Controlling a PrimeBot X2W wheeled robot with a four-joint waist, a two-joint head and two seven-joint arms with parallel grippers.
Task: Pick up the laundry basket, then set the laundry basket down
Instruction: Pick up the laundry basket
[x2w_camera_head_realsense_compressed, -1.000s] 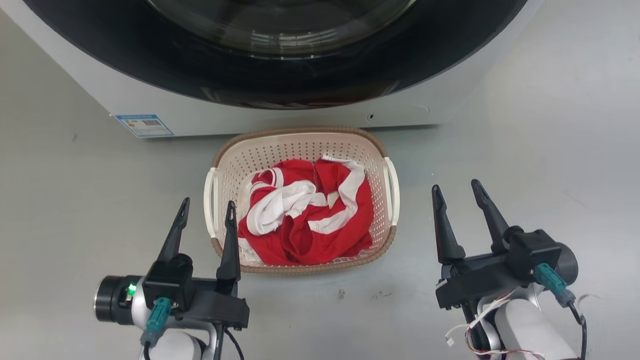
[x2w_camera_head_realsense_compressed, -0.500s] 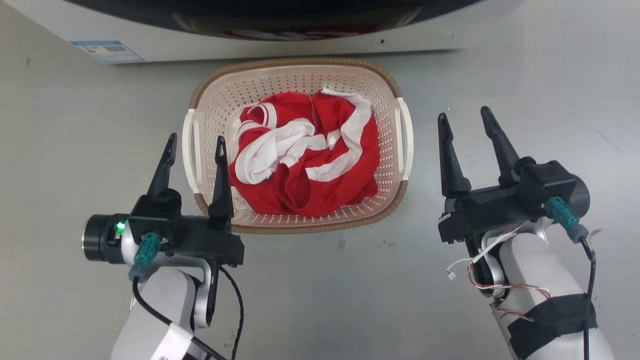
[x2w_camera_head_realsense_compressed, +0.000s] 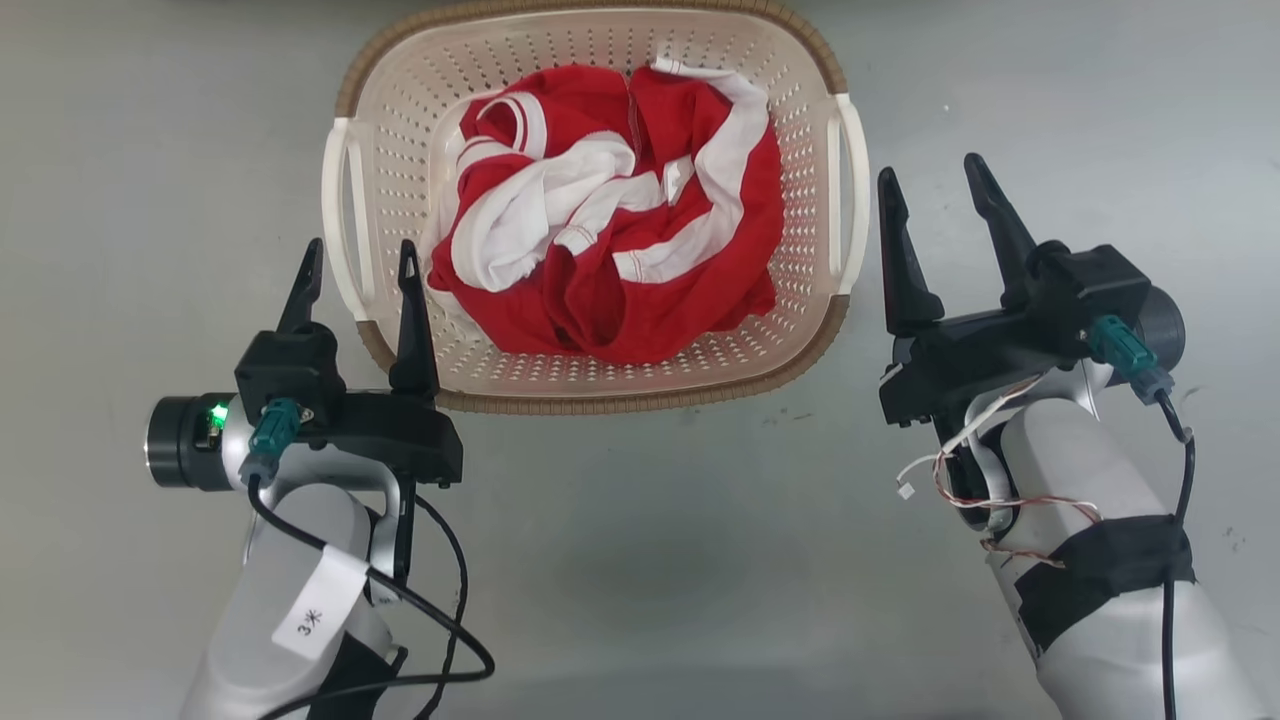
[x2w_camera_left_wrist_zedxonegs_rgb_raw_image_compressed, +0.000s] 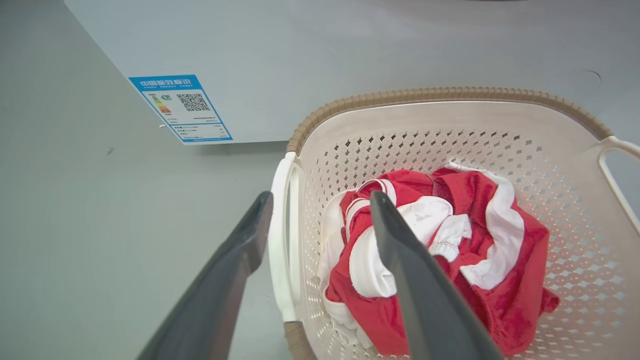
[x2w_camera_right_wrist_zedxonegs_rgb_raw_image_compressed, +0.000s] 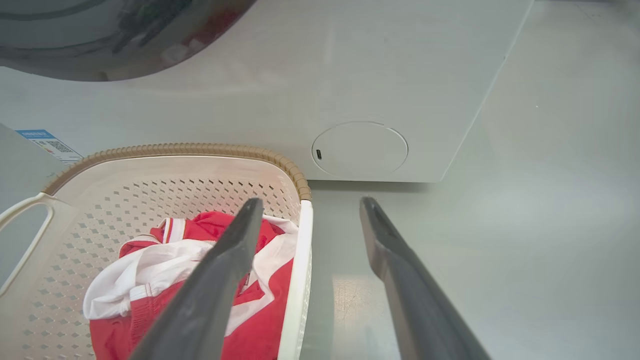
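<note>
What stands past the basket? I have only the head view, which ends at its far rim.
Observer: A washer, right behind the basket; the right wrist view shows it.
Operator: Any markings on it?
Observer: A blue label at its lower left corner, seen in the left wrist view.
Operator: Anything near the other corner?
Observer: A round hatch, just past the basket's far right corner.
</note>
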